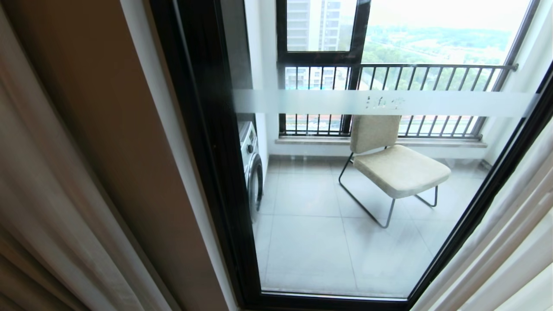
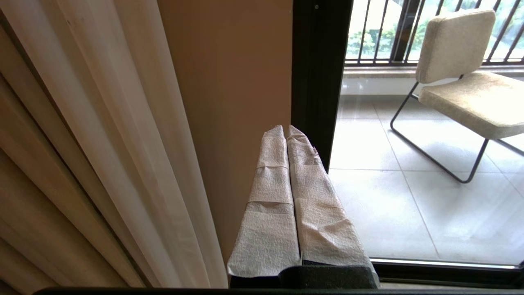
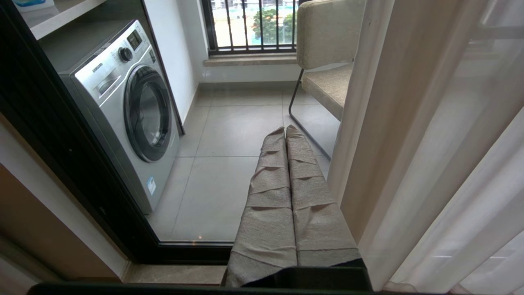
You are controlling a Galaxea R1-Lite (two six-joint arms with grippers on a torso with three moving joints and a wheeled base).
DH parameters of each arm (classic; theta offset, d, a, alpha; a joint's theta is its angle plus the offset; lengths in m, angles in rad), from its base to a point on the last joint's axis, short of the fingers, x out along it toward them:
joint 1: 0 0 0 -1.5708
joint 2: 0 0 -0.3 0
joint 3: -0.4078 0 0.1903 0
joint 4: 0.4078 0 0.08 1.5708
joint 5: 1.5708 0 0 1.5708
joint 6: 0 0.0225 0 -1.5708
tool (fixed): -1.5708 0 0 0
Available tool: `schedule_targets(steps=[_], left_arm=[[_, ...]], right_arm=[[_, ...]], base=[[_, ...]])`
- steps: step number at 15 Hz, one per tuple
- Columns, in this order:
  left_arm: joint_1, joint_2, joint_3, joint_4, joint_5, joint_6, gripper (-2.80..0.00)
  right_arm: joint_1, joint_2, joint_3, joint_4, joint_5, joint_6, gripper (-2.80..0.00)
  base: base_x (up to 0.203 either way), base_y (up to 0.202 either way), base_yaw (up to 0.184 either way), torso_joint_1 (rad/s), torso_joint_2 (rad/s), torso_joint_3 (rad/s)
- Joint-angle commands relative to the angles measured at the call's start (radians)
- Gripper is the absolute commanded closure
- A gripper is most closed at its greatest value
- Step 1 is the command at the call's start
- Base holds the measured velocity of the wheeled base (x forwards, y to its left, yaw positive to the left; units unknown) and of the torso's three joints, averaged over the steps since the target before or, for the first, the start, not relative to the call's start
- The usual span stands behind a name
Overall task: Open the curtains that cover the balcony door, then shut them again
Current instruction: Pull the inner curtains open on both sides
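Observation:
The balcony door (image 1: 224, 142), black-framed glass with a frosted white band (image 1: 389, 103), stands uncovered straight ahead. The curtains are drawn apart: beige drape and white sheer hang at the left (image 1: 39, 207) and at the right (image 1: 518, 233). My left gripper (image 2: 285, 128), its fingers wrapped in white cloth, is shut and empty in front of the tan wall, with the left curtain (image 2: 102, 135) beside it. My right gripper (image 3: 285, 128), wrapped in grey-beige cloth, is shut and empty before the glass, with the right curtain (image 3: 409, 135) close alongside. Neither arm shows in the head view.
Behind the glass, on the tiled balcony, stand a beige chair with a black wire frame (image 1: 393, 164) and a silver washing machine (image 3: 131, 106) at the left. A tan wall strip (image 1: 112, 142) lies between left curtain and door frame. A barred window (image 1: 389, 77) closes the balcony's far side.

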Motion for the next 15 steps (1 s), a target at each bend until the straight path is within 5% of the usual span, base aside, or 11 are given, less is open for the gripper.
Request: schedule_targets(steps=[1, 15], left_arm=[[0.0, -0.001, 0.0, -0.001, 0.0, -0.001, 0.0], [0.0, -0.001, 0.0, -0.001, -0.001, 0.001, 0.0]], right_arm=[[0.0, 0.001, 0.0, 0.0, 0.0, 0.0, 0.0], [0.0, 0.001, 0.0, 0.0, -0.001, 0.0, 0.0]], base=[[0.0, 0.0, 0.0, 0.0, 0.0, 0.0], [0.0, 0.0, 0.0, 0.0, 0.0, 0.0]])
